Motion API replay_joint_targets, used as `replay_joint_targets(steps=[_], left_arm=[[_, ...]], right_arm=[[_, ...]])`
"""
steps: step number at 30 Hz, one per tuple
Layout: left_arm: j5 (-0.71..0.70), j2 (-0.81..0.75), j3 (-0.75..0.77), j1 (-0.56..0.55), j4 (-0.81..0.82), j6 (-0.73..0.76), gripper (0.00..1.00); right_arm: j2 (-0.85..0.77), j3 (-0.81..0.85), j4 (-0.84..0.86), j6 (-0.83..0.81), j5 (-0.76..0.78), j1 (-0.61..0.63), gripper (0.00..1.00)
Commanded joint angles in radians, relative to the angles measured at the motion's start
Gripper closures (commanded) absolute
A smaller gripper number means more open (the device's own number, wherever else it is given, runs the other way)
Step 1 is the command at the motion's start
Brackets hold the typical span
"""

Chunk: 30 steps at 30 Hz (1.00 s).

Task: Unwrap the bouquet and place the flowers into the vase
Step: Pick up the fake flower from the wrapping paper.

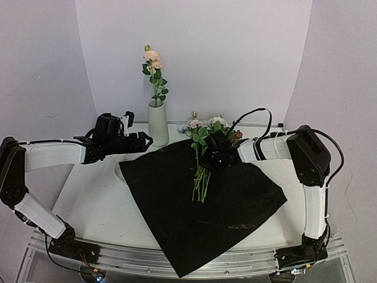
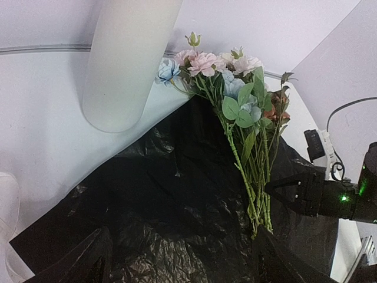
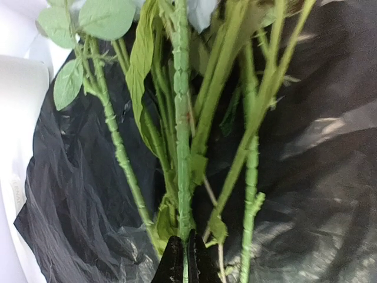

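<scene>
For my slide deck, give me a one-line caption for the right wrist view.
Right gripper shut on one green stem of the flowers lying on the black wrapping sheet.

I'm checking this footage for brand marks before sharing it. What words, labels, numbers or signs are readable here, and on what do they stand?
None: no text can be read in any view.
The vase is plain white, the sheet is plain black, and the flowers carry no visible tag.
</scene>
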Motion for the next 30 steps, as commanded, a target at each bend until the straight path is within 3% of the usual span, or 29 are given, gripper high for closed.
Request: replay_joint_targets(steps=[1,11,17,30], left_arm=[[-0.008,-0.042,0.006,0.001,-0.002,0.004,0.17],[0.002,-0.042,0.008,0.001,-0.003,-0.007,0.17],[0.02,-0.034,0.017,0.001,-0.004,-0.019,0.17],[0.119,0.047,0.067,-0.001,-0.003,-0.054,0.17]], right_arm=[[-0.11,-0.019,-0.029,0.006,0.055,-0.004,1.0],[-0.207,-0.057,-0.004,-0.074,0.026,-0.004,1.0],[-0.276,-0.144,0.15,-0.226,-0.076,-0.004,1.0],[-0.317,-0.254,0.308,-0.365,-0.32,-0.004,1.0]])
